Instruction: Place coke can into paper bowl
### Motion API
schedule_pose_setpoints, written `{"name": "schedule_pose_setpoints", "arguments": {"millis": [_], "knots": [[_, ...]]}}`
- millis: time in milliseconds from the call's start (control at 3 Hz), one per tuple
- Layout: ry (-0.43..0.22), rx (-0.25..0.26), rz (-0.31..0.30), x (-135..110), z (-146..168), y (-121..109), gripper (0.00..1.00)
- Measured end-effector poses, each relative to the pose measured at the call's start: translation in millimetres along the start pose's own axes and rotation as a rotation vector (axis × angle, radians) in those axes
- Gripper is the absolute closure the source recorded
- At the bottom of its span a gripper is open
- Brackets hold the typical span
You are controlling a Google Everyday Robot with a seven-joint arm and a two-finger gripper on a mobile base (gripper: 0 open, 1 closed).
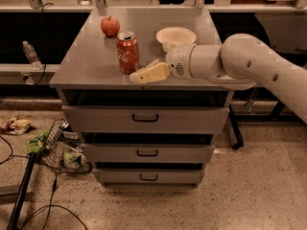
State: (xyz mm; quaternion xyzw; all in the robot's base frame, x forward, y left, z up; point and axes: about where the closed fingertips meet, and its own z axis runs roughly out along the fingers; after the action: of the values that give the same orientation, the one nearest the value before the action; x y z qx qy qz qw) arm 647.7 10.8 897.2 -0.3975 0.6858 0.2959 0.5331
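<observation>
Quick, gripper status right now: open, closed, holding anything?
Gripper: open; it is low at the cabinet top front edge, just right of the upright coke can.

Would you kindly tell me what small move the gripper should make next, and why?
Probably move the gripper left so its open fingers go around the coke can: it lies level with the can's middle, on the bowl's side, and the can stands upright outside the paper bowl.

Dim, warm light falls from above onto the desk (86, 68), and its grey top shows a pale sheen toward the far edge. The end effector (142, 74), just right of the coke can (128, 51) near the desk's front edge, casts a soft shadow beneath itself. The drawer gaps (144, 98) lie in deep shadow, while the floor (259, 186) is evenly lit.
</observation>
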Motion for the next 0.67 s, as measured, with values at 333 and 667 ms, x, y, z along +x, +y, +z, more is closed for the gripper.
{"name": "schedule_pose_setpoints", "arguments": {"millis": [333, 667], "knots": [[-0.009, -0.018, -0.038, 0.2, 36.4, -13.5, 0.0], [-0.027, -0.054, -0.074, -5.6, 74.8, -21.2, 0.0]]}}
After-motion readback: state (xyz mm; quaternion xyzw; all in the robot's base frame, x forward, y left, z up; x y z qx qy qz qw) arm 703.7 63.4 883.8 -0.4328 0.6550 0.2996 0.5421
